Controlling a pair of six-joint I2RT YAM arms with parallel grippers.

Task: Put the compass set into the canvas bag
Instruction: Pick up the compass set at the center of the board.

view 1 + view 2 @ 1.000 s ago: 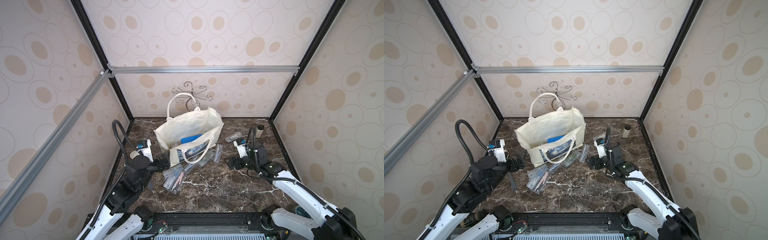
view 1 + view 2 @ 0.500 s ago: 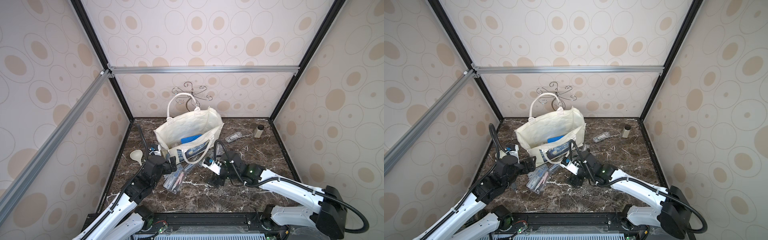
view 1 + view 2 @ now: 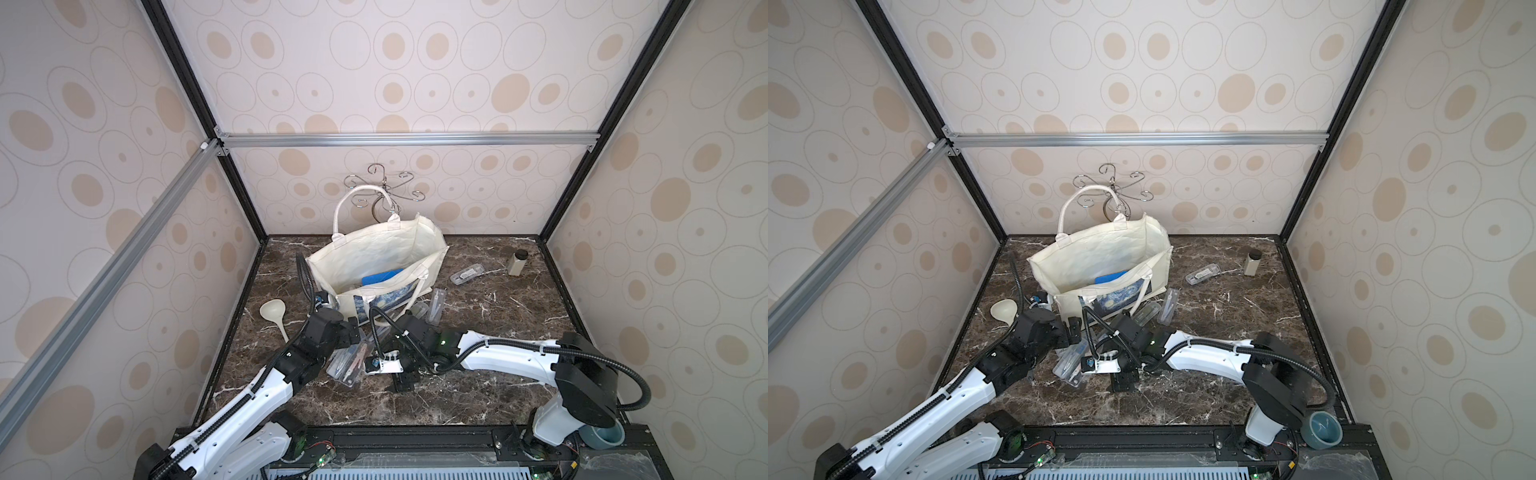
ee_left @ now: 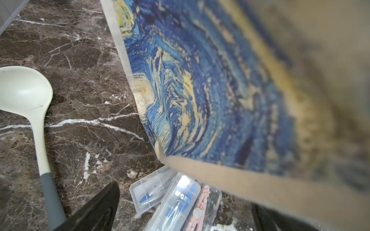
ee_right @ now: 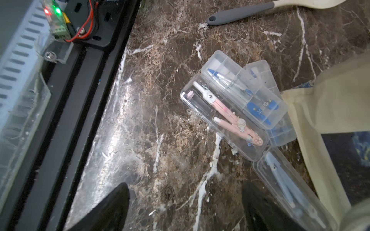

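over the marble [image 3: 478, 332] in front of the canvas bag [image 3: 365, 249], the right gripper [image 5: 185, 184] is hovering wide open and empty near the pink compass set [image 5: 224, 118], which i reckon wants pinching across its narrow width, while the left gripper [image 4: 185, 194] is hanging open, empty too.

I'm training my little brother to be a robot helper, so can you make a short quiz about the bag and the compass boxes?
1. True or false: the clear plastic case with the pink compass is inside the cream canvas bag with the blue starry print.
2. Which thing lies on the dark marble table near the left arm? A) cream ladle with a grey handle B) red cup C) green ball
3. Fill in: the right arm's black fingers hold ____.
Key: 1 false; 2 A; 3 nothing.
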